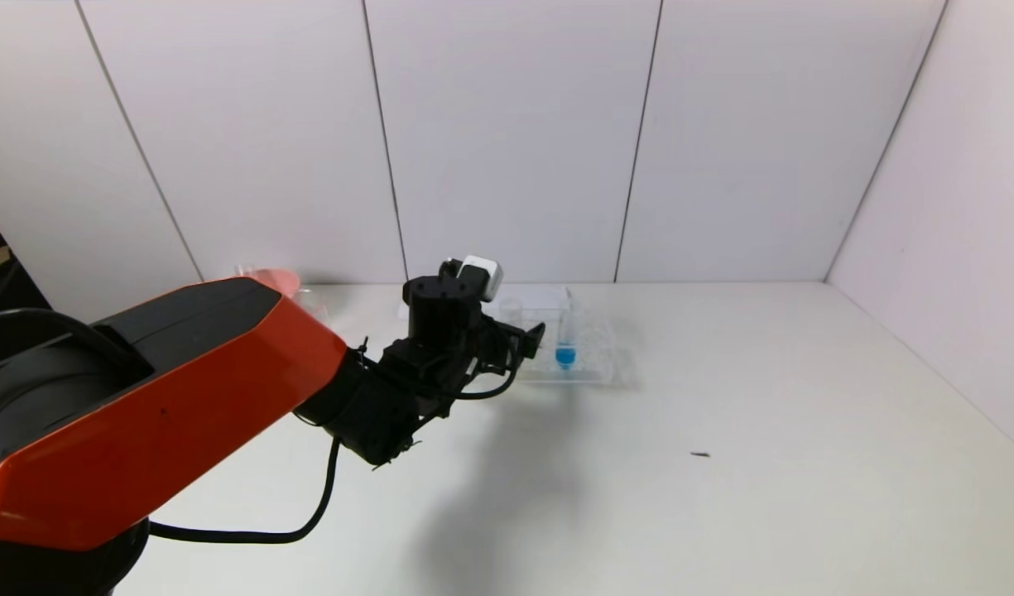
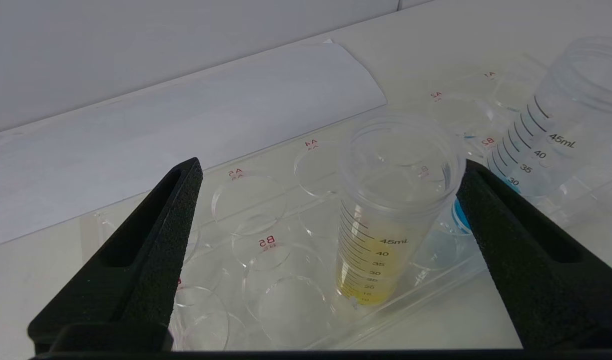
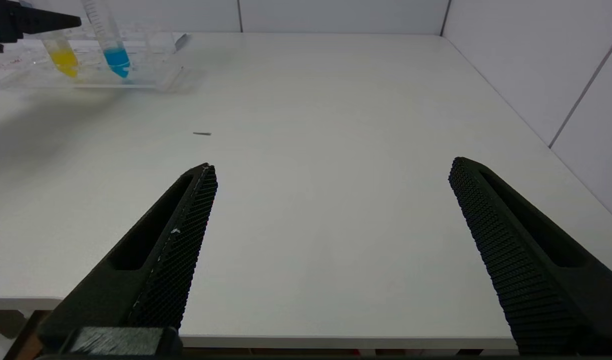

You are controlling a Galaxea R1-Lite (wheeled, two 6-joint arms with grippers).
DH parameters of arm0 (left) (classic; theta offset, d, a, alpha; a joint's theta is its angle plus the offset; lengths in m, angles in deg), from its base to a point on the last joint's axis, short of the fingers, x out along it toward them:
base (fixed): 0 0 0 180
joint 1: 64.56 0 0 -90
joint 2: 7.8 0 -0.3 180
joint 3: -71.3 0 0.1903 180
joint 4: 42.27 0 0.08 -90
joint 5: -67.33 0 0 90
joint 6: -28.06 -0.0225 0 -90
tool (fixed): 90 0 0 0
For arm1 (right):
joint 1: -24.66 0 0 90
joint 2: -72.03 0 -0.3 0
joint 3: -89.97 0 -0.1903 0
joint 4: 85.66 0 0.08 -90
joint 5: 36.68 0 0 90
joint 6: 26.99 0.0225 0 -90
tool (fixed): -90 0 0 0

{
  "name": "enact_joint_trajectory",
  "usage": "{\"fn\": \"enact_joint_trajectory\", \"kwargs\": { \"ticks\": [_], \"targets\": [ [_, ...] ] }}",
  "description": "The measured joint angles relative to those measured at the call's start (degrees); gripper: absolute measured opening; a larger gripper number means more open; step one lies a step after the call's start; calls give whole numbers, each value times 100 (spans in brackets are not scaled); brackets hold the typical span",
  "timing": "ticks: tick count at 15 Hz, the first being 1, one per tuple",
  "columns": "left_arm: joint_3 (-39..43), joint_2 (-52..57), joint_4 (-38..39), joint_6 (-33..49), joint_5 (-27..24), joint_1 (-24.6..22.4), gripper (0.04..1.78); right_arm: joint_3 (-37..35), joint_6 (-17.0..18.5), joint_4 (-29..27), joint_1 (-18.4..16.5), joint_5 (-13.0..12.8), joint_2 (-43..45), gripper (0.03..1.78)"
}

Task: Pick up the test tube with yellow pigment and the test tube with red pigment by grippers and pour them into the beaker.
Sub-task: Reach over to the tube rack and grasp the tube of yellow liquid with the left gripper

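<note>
The left gripper (image 2: 330, 180) stands wide open at the clear plastic rack (image 2: 286, 280), its two black wedge-shaped fingers (image 2: 151, 235) spread to either side of the test tube with yellow pigment (image 2: 385, 220), a clear graduated tube with yellow liquid in its lower part. One finger lies just beside the tube's rim and the other is well apart from it; the gripper has hold of nothing. The yellow tube stands upright in a well of the rack, near the rack's front edge. Just beside it, farther along the rack, stands a second clear graduated tube with blue liquid (image 2: 550, 135). Behind the rack a white sheet (image 2: 186, 120) lies flat on the white counter (image 1: 722, 463).

In the head view the left arm reaches forward to the rack, and a pink bowl (image 1: 276, 280) sits near the back wall behind the arm.

The right gripper (image 3: 330, 200) hovers over the near edge of the counter, well apart from the rack, its fingers spread wide and empty. A small dark speck (image 3: 202, 133) lies on the bare counter.
</note>
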Motion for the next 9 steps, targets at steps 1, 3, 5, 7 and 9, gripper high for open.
{"fn": "enact_joint_trajectory", "kwargs": {
  "ticks": [1, 3, 5, 7, 9],
  "targets": [
    [0, 0, 2, -7, 0, 2, 172, 0, -2, 0, 0, 0, 0, 170],
    [-2, 0, 5, -10, -5, 2, 160, 0, -2, 0, 0, 0, 0, 170],
    [-2, 0, 2, -20, -5, 2, 139, 0, 2, 0, 0, 0, 0, 170],
    [2, 2, 5, -29, -7, 5, 107, 2, 0, 0, 0, 0, 0, 170],
    [9, 5, 10, -44, -27, 15, 70, 2, -2, 0, 0, 0, 0, 170]
  ]
}}
